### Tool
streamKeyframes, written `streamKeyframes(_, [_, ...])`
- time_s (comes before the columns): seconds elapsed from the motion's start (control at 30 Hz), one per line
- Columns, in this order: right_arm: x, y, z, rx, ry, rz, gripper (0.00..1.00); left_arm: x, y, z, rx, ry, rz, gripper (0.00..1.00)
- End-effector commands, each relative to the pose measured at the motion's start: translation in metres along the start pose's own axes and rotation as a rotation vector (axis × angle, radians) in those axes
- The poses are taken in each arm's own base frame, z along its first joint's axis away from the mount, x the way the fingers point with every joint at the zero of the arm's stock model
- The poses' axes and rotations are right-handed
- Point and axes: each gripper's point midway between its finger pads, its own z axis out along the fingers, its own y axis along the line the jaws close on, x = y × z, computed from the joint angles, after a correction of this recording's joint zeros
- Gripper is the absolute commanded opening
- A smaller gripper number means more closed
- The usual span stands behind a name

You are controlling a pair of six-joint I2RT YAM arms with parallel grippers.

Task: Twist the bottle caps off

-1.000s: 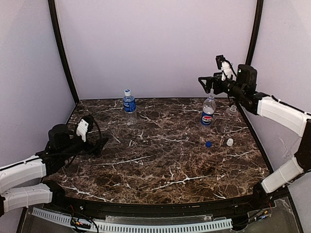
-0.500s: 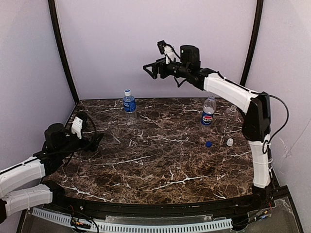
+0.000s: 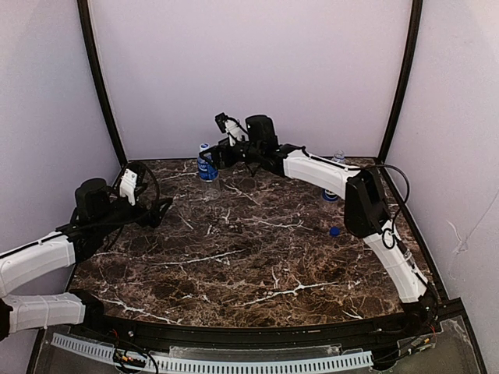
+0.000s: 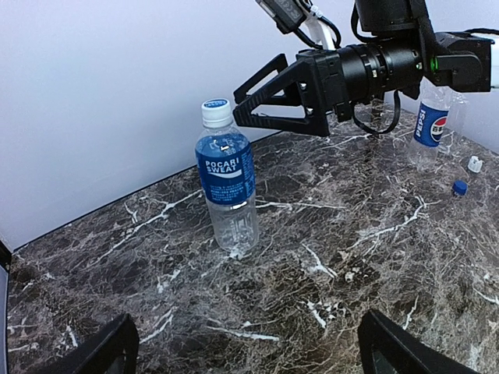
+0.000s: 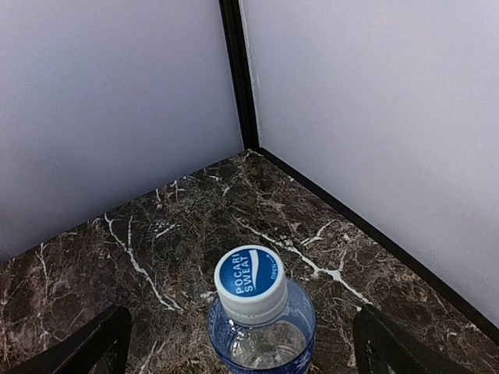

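Swung over from high mid-air half a second back: right gripper (image 4: 236, 111), jaws spread wide, holding nothing. Just ahead of its fingertips, at their height, not yet between them: pale cap (image 4: 216, 111), seated on blue-label bottle (image 4: 228, 187), upright. Facing the same bottle from the opposite side, well short of it: left gripper (image 3: 160, 212), jaws likewise wide, empty. Far behind the right jaws: Pepsi bottle (image 4: 430, 125); near it, loose on marble table (image 4: 312, 296), dark blue cap (image 4: 460, 187) and white cap (image 4: 474, 164). Risks, as judged: bottle light and unheld, so toppled by an off-centre nudge; spun whole, cap unloosened, if twisted with body ungripped; cap missed if closed too early.
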Motion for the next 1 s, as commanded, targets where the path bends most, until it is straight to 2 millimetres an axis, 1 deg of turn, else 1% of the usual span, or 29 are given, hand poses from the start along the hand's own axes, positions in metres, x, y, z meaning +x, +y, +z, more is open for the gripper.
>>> streamKeyframes(0.0, [-0.019,0.007,0.013,-0.003,-0.125,-0.052,0.99,-0.002,-0.003,0.003,0.028,0.003,-0.007,0.99])
streamKeyframes(0.1, [-0.017,0.001,0.021,0.028,-0.162,-0.068,0.95,-0.001,-0.003,0.005,0.032,0.004,-0.01,0.99])
streamKeyframes(0.2, [-0.017,-0.011,0.023,0.087,-0.202,-0.08,0.91,-0.003,-0.003,0.005,0.032,0.002,-0.014,0.99])
streamKeyframes(0.3, [-0.021,-0.009,0.025,0.083,-0.241,-0.114,0.86,-0.004,-0.003,0.006,0.031,-0.002,-0.016,0.99])
streamKeyframes(0.43, [-0.019,-0.006,0.029,0.075,-0.258,-0.135,0.81,-0.003,-0.002,0.006,0.029,0.0,-0.016,0.99])
streamKeyframes(0.57, [-0.017,-0.003,0.032,0.061,-0.273,-0.131,0.71,-0.003,-0.002,0.007,0.029,-0.001,-0.012,0.99])
streamKeyframes(0.77, [-0.011,-0.003,0.034,0.054,-0.258,-0.129,0.69,-0.009,-0.001,0.008,0.028,-0.015,-0.002,0.99])
streamKeyframes(0.87, [-0.007,-0.001,0.036,0.044,-0.243,-0.124,0.66,-0.009,-0.002,0.008,0.032,-0.017,0.001,0.99])
streamKeyframes(0.93, [-0.004,0.0,0.037,0.038,-0.233,-0.125,0.61,-0.01,-0.002,0.008,0.033,-0.016,0.001,0.99])
streamKeyframes(0.97, [-0.004,0.0,0.036,0.036,-0.23,-0.126,0.55,-0.01,-0.002,0.008,0.033,-0.018,0.003,0.99])
